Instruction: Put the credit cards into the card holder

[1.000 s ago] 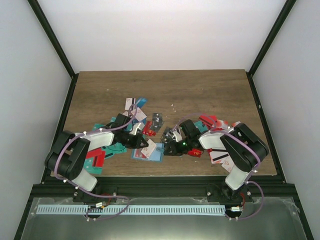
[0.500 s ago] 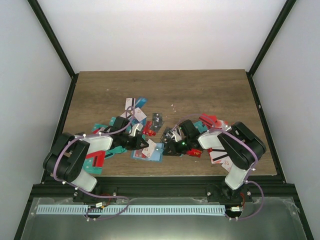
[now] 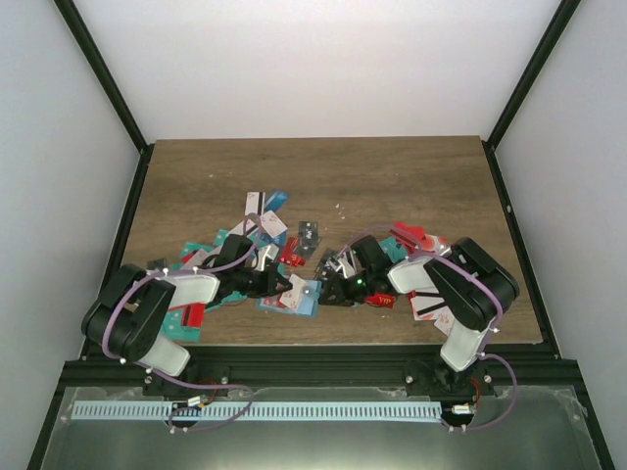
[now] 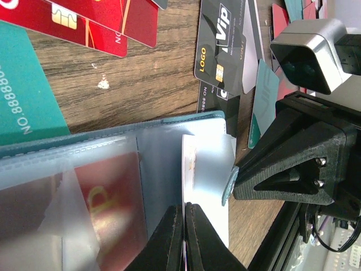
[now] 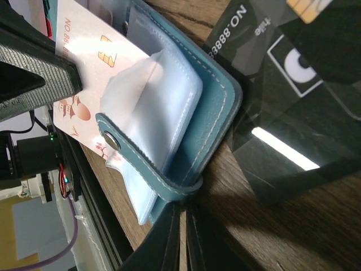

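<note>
The teal-blue card holder [image 3: 306, 306] lies open near the table's front edge, between my two grippers. My left gripper [image 4: 184, 206] is shut on a white card [image 4: 192, 164], whose far end lies over the holder's clear sleeves [image 4: 158, 164]. A red card [image 4: 107, 206] sits inside one sleeve. My right gripper [image 5: 184, 212] is pinched on the holder's edge by the clasp tab [image 5: 135, 149]. The right wrist view shows the white card [image 5: 79, 62] over the light-blue inside, with a left fingertip [image 5: 34, 73] beside it. Seen from above, the left gripper [image 3: 282, 284] and right gripper [image 3: 326, 290] face each other.
Loose credit cards lie scattered all round: red ones [image 4: 96, 22], a black VIP card [image 4: 223, 45] and a teal one [image 4: 22, 90] near the holder, and a black card [image 5: 293, 68] beneath its corner. More cards lie to the left [image 3: 220, 257], right [image 3: 429, 299] and back [image 3: 265, 208].
My right gripper's jaws have drawn tighter on the holder's edge. My left arm has shifted slightly, still holding the white card over the holder.
</note>
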`<action>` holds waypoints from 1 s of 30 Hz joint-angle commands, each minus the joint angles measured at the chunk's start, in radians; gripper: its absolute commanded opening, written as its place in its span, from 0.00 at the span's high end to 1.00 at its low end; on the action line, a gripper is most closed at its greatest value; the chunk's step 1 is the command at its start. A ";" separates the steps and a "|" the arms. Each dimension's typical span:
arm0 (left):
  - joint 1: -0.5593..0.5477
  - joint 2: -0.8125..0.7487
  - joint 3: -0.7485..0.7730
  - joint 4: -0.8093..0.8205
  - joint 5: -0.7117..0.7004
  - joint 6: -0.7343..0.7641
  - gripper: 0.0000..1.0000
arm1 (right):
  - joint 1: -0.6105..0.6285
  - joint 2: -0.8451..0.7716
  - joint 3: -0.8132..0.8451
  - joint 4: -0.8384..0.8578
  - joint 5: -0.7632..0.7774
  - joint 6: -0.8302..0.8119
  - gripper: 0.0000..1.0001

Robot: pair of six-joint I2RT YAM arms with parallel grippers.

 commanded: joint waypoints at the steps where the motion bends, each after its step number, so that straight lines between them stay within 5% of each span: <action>1: -0.012 -0.016 -0.043 0.024 -0.021 -0.027 0.96 | 0.008 0.027 -0.017 0.031 0.021 0.028 0.93; 12: -0.051 -0.018 -0.142 0.199 -0.085 -0.223 0.96 | 0.007 0.039 -0.049 0.115 0.009 0.112 0.95; 30: -0.095 0.031 -0.185 0.353 -0.162 -0.341 0.96 | 0.008 0.054 -0.084 0.191 -0.020 0.190 0.97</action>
